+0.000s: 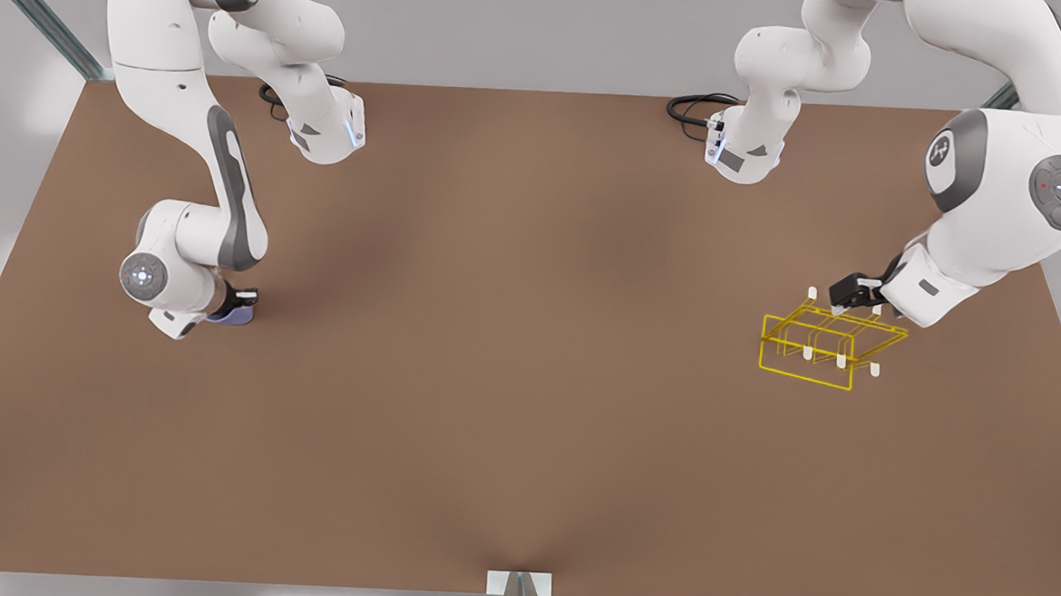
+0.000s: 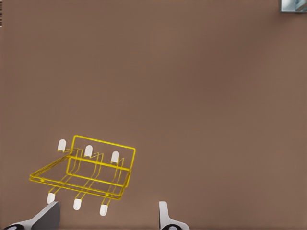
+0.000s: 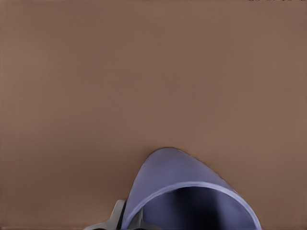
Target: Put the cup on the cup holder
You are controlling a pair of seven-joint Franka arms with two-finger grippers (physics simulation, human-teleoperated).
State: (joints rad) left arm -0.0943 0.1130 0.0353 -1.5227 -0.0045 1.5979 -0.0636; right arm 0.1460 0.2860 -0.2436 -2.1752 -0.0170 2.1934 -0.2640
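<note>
The lavender-blue cup [image 1: 229, 317] is low over the table at the front view's left. My right gripper [image 1: 241, 305] is shut on it. In the right wrist view the cup [image 3: 182, 177] looms close with its open mouth toward the camera, and the right gripper [image 3: 127, 221] pinches its wall near the rim. The yellow wire cup holder [image 1: 826, 348] with white pegs stands on the table at the front view's right. My left gripper [image 1: 850, 297] hovers just behind and above it, open. In the left wrist view the cup holder [image 2: 84, 171] lies beyond the open left gripper [image 2: 107, 207].
A brown table [image 1: 509, 351] spans the scene, with wide bare room between the two arms. Black cables [image 1: 695, 107] lie at the far edge by the arm bases. A small white bracket [image 1: 519, 584] sits at the near edge.
</note>
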